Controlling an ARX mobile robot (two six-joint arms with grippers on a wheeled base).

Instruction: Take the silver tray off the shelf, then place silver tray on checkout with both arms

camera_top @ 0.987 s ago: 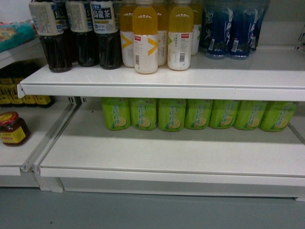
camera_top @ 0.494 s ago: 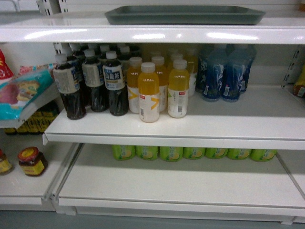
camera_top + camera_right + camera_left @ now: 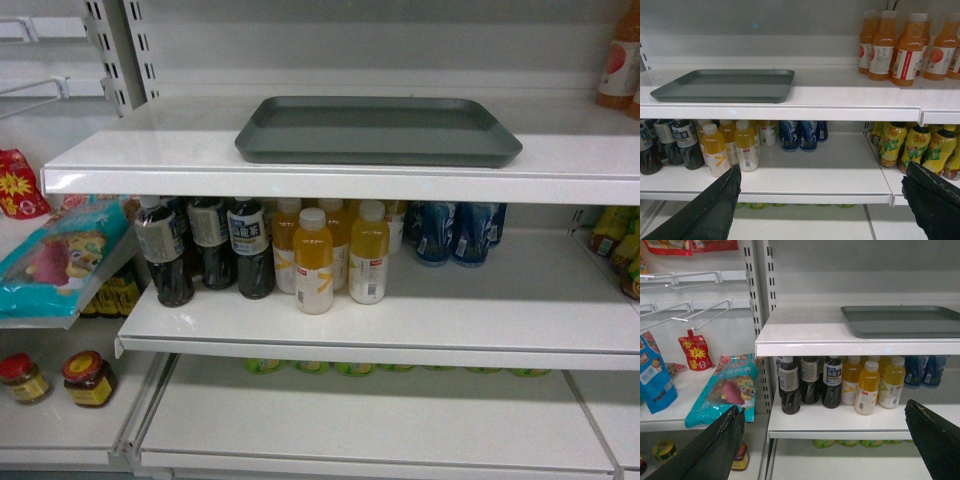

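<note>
silver tray on shelf, fingers well below

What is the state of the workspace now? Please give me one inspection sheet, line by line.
Surface: white shelf, top board, carries only the tray.
Job's things: silver tray lies flat near the front lip, untouched; checkout not in view.
Clutter: dark, yellow and blue bottles one board lower; orange bottles to the right; snack bags and jars on the left.
Grippers: left hand open, right hand open, both low, short of the tray.
Cables: nothing seen.
Surroundings: slotted uprights, wire hooks.
</note>
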